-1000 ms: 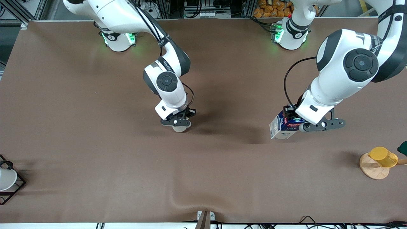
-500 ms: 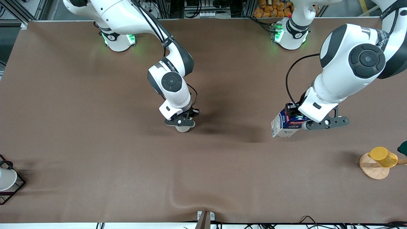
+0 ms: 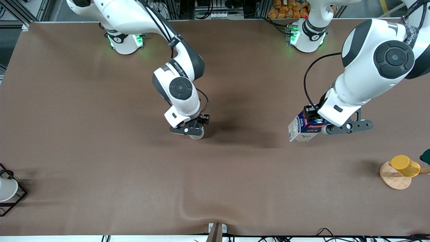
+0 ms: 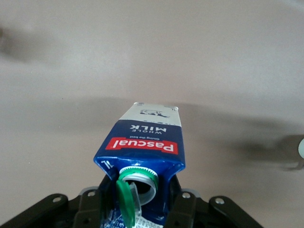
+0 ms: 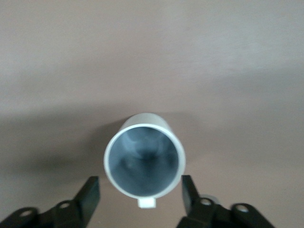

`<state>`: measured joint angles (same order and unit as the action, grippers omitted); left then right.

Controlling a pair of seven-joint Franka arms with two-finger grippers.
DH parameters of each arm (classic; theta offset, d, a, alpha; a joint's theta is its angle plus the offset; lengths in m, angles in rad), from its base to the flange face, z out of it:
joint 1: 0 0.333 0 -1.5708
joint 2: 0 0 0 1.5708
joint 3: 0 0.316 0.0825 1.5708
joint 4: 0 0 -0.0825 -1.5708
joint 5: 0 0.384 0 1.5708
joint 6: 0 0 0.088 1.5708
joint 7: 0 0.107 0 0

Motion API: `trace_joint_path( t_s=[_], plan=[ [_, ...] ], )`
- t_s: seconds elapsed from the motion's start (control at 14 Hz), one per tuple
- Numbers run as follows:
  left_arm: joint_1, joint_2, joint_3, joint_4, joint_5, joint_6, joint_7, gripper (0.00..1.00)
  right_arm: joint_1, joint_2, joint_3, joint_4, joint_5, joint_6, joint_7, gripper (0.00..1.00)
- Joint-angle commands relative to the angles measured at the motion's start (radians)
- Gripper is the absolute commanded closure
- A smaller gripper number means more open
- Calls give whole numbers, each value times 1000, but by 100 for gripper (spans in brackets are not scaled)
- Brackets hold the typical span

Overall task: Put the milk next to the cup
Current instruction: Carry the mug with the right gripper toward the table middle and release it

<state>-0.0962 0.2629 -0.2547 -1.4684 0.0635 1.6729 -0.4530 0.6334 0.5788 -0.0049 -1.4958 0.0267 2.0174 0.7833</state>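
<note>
The milk (image 3: 301, 130), a dark blue carton with whitish sides, hangs tilted above the brown table toward the left arm's end. My left gripper (image 3: 317, 127) is shut on its gable top. In the left wrist view the milk (image 4: 145, 137) shows its red label and its green cap flipped open, between my left gripper's (image 4: 137, 209) fingers. The cup (image 3: 197, 135), off-white with a grey inside, stands upright on the table near the middle. My right gripper (image 3: 189, 131) hovers over it, open. In the right wrist view the cup (image 5: 145, 159) sits between the spread fingers (image 5: 90, 194), apart from both.
A yellow cup (image 3: 404, 165) lies on a round wooden stand (image 3: 394, 178) near the left arm's end. A white cup in a black wire rack (image 3: 8, 190) sits at the right arm's end. The cloth has a fold (image 3: 198, 210) near the front edge.
My left gripper has carried the milk a little toward the robots' bases and the left arm's end. My right gripper has shifted and turned slightly over the cup.
</note>
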Motion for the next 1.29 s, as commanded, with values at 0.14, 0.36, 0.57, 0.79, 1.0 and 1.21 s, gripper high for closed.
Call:
trace_joint_path(
  t_s=[0.14, 0.36, 0.57, 0.79, 1.0, 1.21],
  plan=[
    [-19, -31, -35, 10, -13, -38, 7, 88, -151, -128, 11, -4, -1, -167, -146, 0],
    [-22, -33, -55, 10, -34, -39, 5, 88, -256, -198, 13, -10, 9, -207, -258, 0],
    [-20, -33, -104, 10, -45, -39, -4, 88, -334, -282, 11, -58, 9, -221, -328, 0],
    [-22, -33, -155, 10, -45, -39, -6, 89, -395, -376, 8, -99, -1, -227, -490, 0],
    [-25, -31, -192, 10, -47, -38, -9, 89, -431, -474, 6, -133, -5, -285, -561, 0],
    [-39, -25, -215, 11, -50, -38, -88, 89, -474, -612, 8, -237, -5, -290, -599, 0]
  ],
)
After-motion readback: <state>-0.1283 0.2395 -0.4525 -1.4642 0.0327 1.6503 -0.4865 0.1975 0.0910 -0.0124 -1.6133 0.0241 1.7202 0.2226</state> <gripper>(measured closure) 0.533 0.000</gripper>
